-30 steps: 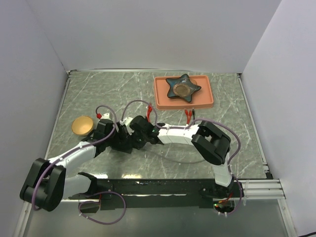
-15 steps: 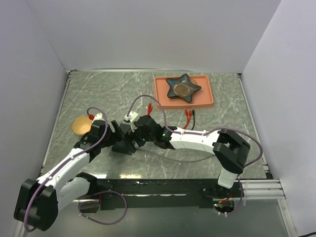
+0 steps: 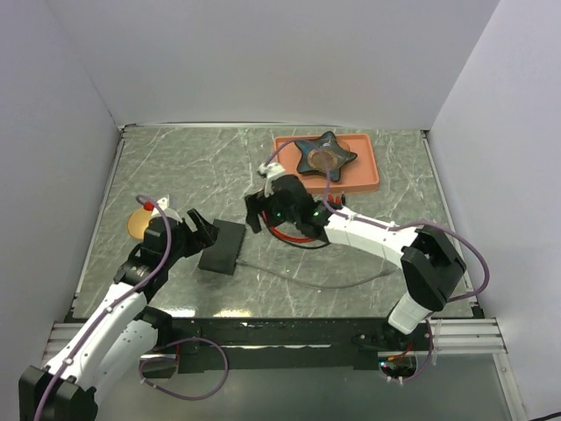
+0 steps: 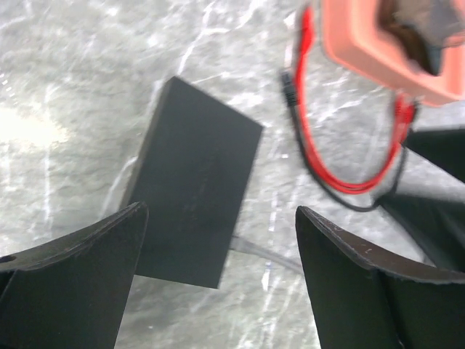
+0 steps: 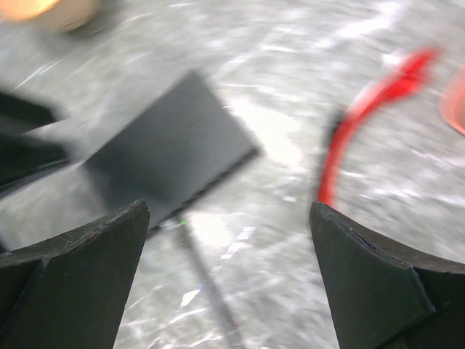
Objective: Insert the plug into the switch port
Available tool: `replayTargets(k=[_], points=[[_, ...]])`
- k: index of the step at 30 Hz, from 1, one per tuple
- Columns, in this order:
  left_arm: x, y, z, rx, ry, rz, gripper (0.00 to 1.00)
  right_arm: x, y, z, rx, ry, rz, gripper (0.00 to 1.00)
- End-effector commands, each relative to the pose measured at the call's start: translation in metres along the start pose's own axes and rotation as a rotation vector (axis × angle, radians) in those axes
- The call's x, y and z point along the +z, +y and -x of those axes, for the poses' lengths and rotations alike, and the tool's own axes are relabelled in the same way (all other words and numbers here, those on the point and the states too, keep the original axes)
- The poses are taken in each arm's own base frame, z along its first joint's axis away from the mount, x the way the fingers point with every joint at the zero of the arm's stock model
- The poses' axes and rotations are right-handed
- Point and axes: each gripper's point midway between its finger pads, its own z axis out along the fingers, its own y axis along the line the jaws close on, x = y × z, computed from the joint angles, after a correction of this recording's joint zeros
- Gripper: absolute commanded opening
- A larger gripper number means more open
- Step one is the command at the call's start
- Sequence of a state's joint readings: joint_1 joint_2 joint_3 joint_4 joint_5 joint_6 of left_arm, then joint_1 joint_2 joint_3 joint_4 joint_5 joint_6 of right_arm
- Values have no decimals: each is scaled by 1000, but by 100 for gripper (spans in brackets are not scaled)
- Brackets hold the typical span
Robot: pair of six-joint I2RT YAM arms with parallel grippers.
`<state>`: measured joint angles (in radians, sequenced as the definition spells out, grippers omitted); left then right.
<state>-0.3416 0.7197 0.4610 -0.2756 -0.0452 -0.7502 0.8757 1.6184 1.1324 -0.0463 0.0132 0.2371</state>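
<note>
The switch (image 3: 222,246) is a flat black box lying on the marble table between both arms, also seen in the left wrist view (image 4: 196,189) and the right wrist view (image 5: 171,149). A thin grey cable (image 3: 307,276) runs to its near right edge, where the plug (image 4: 238,243) sits against the box; a small green light shows there (image 5: 182,222). My left gripper (image 3: 200,230) is open just left of the switch, touching nothing (image 4: 221,211). My right gripper (image 3: 254,215) is open above and to the right of it, empty (image 5: 229,207).
A red cable loop (image 3: 294,235) lies right of the switch, under the right arm. An orange tray (image 3: 364,180) with a dark star-shaped dish (image 3: 324,156) stands at the back. A tan bowl (image 3: 136,224) sits beside the left arm. White walls enclose the table.
Both grippers, closed in on the switch a second ago, have drawn apart. The right one opened wide and moved back and right; the left rose. The switch now lies uncovered.
</note>
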Motion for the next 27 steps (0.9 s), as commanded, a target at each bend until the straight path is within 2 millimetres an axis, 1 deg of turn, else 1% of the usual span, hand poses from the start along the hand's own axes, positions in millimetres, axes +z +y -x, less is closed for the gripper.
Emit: replayTargets(k=[1, 3, 4, 5, 6, 7, 8, 10, 12, 14, 16, 19, 20, 24, 27], points=[[-15, -28, 18, -34, -40, -103, 89, -16, -22, 30, 133, -82, -43, 99], [-21, -30, 23, -29, -50, -105, 89, -17, -30, 31, 135, -94, -86, 99], [-22, -26, 26, -36, -70, -79, 89, -18, -35, 32, 149, -96, -115, 99], [-22, -23, 32, -51, -95, -55, 89, -18, -43, 31, 157, -77, -171, 99], [-25, -26, 37, -55, -103, -56, 89, -17, -48, 30, 164, -66, -204, 99], [-26, -22, 33, -57, -88, -39, 89, -17, -50, 28, 171, -52, -222, 99], [-27, -23, 32, -63, -84, -43, 89, -13, -53, 25, 165, -30, -234, 99], [-29, -25, 32, -55, -76, -56, 89, -10, -53, 23, 151, -21, -238, 99], [-31, -24, 36, -60, -95, -41, 89, -3, -54, 19, 154, -6, -243, 99], [-33, -26, 39, -69, -103, -47, 89, 2, -55, 18, 160, 7, -250, 99], [-36, -31, 40, -75, -101, -66, 89, 5, -60, 13, 163, 27, -280, 99], [-40, -34, 40, -96, -98, -80, 89, 17, -63, 10, 152, 57, -298, 99], [-41, -33, 42, -97, -106, -78, 89, 26, -64, 9, 156, 69, -309, 99], [-44, -38, 46, -109, -122, -95, 89, 41, -67, 0, 157, 126, -331, 99], [-45, -39, 42, -111, -101, -104, 89, 52, -71, -7, 175, 149, -332, 97]])
